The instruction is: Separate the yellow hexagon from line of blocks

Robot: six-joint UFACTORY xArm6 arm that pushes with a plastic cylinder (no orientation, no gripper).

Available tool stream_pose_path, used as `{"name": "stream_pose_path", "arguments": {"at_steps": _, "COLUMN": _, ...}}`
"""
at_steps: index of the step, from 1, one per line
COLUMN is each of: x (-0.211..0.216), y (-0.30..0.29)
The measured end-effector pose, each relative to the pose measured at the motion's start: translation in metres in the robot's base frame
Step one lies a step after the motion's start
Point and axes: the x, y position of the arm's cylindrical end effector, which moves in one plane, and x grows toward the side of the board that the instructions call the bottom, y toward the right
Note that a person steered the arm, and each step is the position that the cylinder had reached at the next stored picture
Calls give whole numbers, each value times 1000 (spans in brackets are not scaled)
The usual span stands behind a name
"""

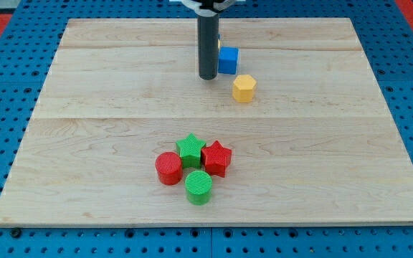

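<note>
Nearest the camera, a green cylinder (198,187) sits at the front of a tight cluster on the wooden bench (84,143); touching or almost touching it are a red cylinder (168,168) to the left, a green star (191,150) behind, and a red star (216,158) to the right. Farther back, well apart from that cluster, the yellow hexagon (244,88) lies flat with one hexagonal face up, so it has no real long axis or pointing direction. Just behind and left of it is a blue cube (227,60), close but seemingly with a small gap. My tip (207,76) rests on the bench just left of the blue cube and left of the hexagon, probably placed to push among this far pair. No gripper exists, only the rod, holding nothing
</note>
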Motion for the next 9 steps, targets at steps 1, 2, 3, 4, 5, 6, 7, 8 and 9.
{"name": "stream_pose_path", "arguments": {"at_steps": 1, "x": 19, "y": 1}}
{"name": "stream_pose_path", "arguments": {"at_steps": 2, "x": 41, "y": 6}}
{"name": "stream_pose_path", "arguments": {"at_steps": 3, "x": 42, "y": 9}}
{"name": "stream_pose_path", "arguments": {"at_steps": 4, "x": 50, "y": 40}}
{"name": "stream_pose_path", "arguments": {"at_steps": 5, "x": 61, "y": 81}}
{"name": "stream_pose_path", "arguments": {"at_steps": 6, "x": 69, "y": 119}}
{"name": "stream_pose_path", "arguments": {"at_steps": 7, "x": 74, "y": 147}}
{"name": "stream_pose_path", "arguments": {"at_steps": 8, "x": 77, "y": 144}}
{"name": "stream_pose_path", "arguments": {"at_steps": 9, "x": 82, "y": 81}}
